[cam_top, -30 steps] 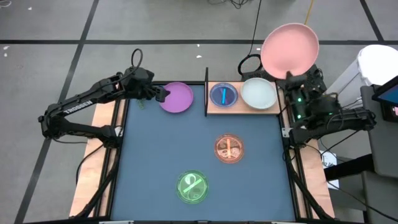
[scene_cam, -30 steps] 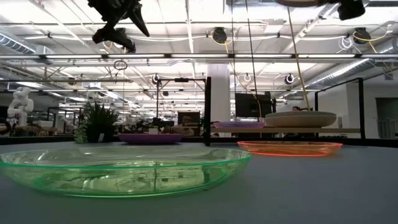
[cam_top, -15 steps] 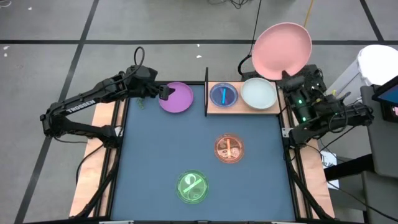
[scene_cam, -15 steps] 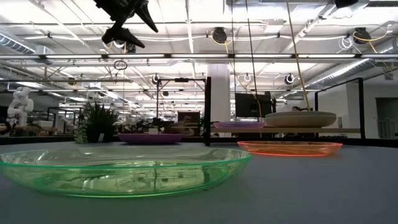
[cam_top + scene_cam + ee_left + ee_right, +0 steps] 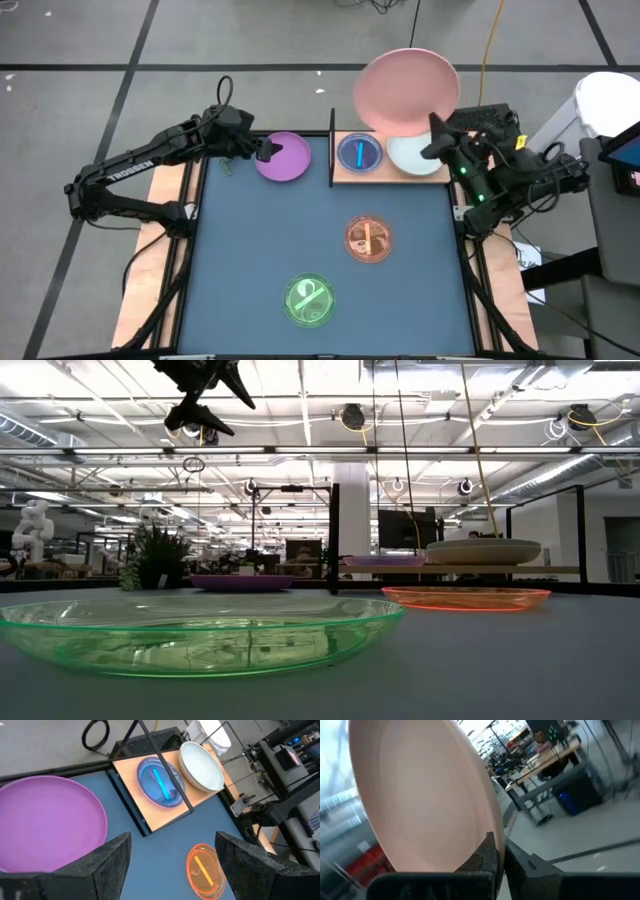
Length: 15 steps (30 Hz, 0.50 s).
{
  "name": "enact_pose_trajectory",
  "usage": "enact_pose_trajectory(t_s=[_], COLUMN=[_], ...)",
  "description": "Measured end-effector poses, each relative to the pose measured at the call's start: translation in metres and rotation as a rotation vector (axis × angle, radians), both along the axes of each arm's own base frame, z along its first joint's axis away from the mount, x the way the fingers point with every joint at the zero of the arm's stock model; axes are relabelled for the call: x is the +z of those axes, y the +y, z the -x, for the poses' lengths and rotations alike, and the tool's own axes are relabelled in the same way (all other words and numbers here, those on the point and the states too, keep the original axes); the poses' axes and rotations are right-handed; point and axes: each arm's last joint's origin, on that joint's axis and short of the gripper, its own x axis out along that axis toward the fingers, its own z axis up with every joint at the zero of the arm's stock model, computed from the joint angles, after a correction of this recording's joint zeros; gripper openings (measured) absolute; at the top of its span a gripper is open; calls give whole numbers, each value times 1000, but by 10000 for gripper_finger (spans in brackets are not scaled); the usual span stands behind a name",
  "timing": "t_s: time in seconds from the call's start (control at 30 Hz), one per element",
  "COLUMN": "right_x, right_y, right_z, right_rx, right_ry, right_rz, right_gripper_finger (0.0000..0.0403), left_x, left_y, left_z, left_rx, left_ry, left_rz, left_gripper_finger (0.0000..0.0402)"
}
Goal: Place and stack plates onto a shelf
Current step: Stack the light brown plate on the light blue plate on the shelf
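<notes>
Left gripper [image 5: 265,150] hangs with fingers spread wide and empty, high above the left edge of the purple plate [image 5: 285,157], which lies flat on the blue table [image 5: 260,260] beside the shelf [image 5: 390,175]; shelf already carries the cyan plate [image 5: 358,152] and the pale mint-white plate [image 5: 415,150]; orange plate [image 5: 368,240] and green plate [image 5: 309,300] wait on the table; right gripper [image 5: 437,135] is clamped on the rim of the pink plate [image 5: 405,90], held tilted over the shelf. You judge these plates light, rigid, slick plastic; take the rim, and expect slipping on release.
</notes>
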Motion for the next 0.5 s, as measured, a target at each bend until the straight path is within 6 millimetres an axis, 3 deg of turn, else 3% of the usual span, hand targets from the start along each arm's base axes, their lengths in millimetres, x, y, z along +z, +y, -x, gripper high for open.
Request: enact_pose_trajectory(t_s=[0.13,0.23,0.5], right_x=[39,60,69], right_y=[11,17,19], right_z=[-5,-3,0], right_rx=[-45,-12,5], right_ry=[142,139,46], right_rz=[-16,-15,-59], right_gripper_finger=[0,0,0], left_x=[0,0,1], left_y=[0,0,0], left_z=[0,0,0], left_rx=[-1,-1,-6], left_ry=[-3,-7,-5], left_rz=[4,1,-5], left_gripper_finger=[289,289,289])
